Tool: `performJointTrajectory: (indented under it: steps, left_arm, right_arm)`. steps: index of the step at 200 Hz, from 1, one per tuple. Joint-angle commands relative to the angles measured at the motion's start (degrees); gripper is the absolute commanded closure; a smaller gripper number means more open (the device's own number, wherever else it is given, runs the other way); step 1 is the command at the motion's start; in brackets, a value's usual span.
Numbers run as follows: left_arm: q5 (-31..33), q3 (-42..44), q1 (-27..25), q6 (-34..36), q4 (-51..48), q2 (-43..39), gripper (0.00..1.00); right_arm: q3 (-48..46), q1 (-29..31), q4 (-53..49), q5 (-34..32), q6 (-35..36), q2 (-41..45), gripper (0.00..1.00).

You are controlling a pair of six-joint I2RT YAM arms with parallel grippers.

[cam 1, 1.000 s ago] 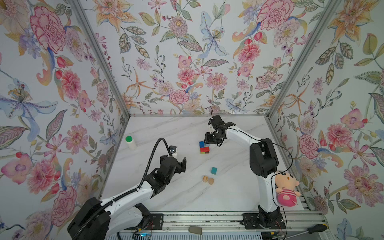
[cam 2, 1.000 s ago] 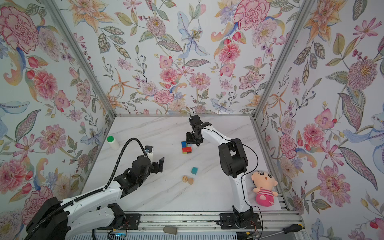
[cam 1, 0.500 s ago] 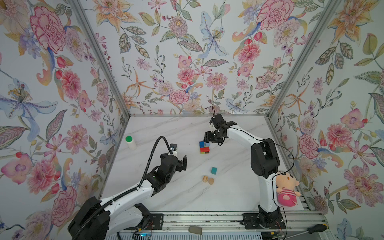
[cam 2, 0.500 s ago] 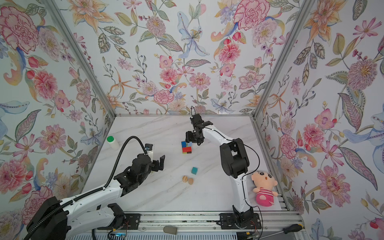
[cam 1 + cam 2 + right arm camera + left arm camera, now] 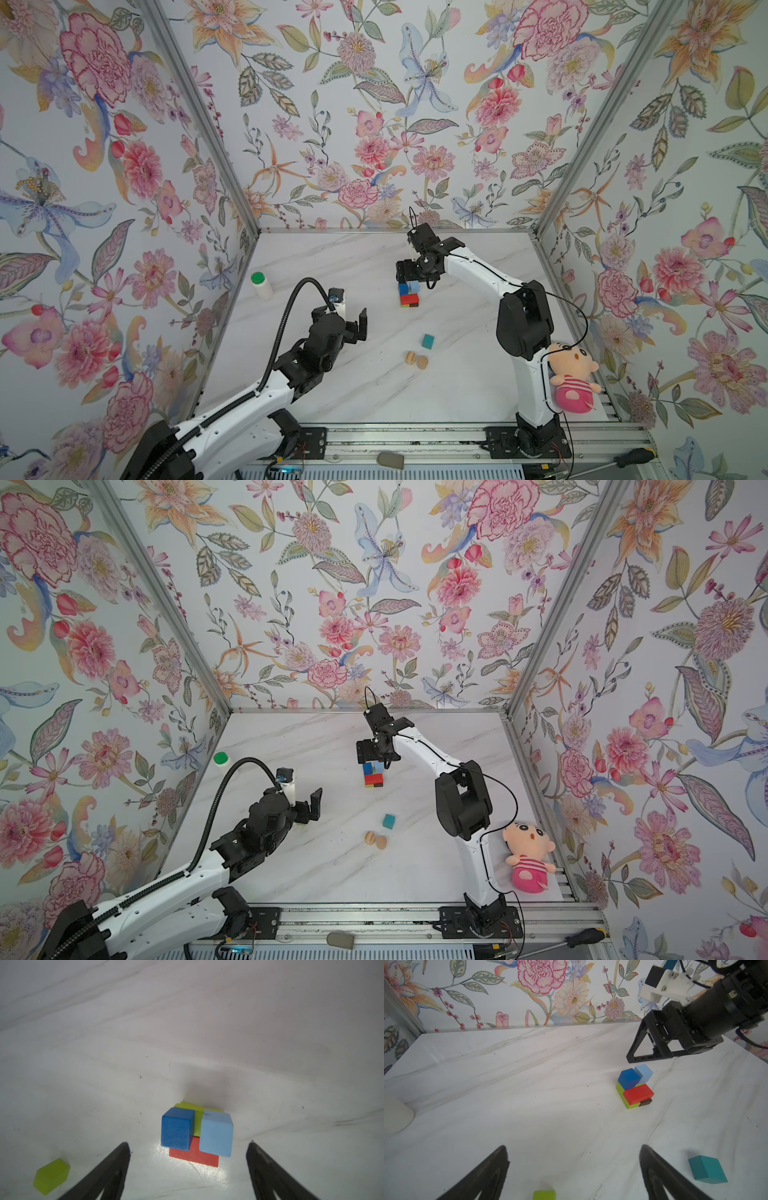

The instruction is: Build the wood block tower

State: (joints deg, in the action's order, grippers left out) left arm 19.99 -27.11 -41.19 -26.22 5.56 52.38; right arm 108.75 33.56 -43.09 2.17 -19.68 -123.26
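Nearest the front rail, two tan rounded pieces [image 5: 416, 360] are seen lying side by side on the bench [image 5: 374, 395], with a teal block [image 5: 428, 341] just beyond them. All three are loose and well apart from either hand.

Farther in, the left hand [image 5: 573, 1148] is held above the bench with its fingers spread wide and nothing between them. A stray yellow-green block [image 5: 544, 1194] lies on the bench just under it.

Farther still stands the tower [image 5: 409, 294], low so far. A yellow-green block [image 5: 623, 1095] and a dark brown block [image 5: 646, 1102] form the base, and a red block [image 5: 638, 1093] lies over them. A dark blue cube [image 5: 176, 1129] and a light blue cube [image 5: 216, 1134] are set side by side on top.

The right hand [image 5: 188, 1142] is poised above these two cubes, its fingers parted wider than the pair and touching neither.

The placing of a blue cube is judged complete. Next, the right hand should be lowered and closed on the two cubes so that they are pressed together, and a loose piece should be fetched afterwards. The stray yellow-green block, lying closest to the left hand, is judged the likeliest.
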Motion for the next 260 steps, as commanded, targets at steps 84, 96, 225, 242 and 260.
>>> performJointTrajectory:
  steps: [84,96,225,242,260]
  left_arm:
    - [2.8,3.0,1.0,0.0,-3.1,-3.8,0.01]
    - [2.7,3.1,1.3,0.1,-2.9,-3.7,0.01]
    - [1.7,4.3,2.5,0.3,-2.0,-3.8,0.01]
    - [1.6,4.5,2.5,0.3,-2.0,-3.8,0.01]
    - [1.5,4.5,2.6,0.3,-2.0,-4.0,0.01]
  right_arm:
    - [4.1,0.9,-5.7,-3.4,0.3,-6.5,0.08]
    - [4.4,1.0,-5.6,-3.5,0.3,-6.8,0.08]
    - [6.7,1.2,-6.7,-2.8,0.5,-9.3,0.35]
    - [6.7,1.3,-6.7,-2.9,0.4,-9.4,0.38]
    - [6.7,1.3,-6.7,-2.9,0.5,-9.4,0.4]
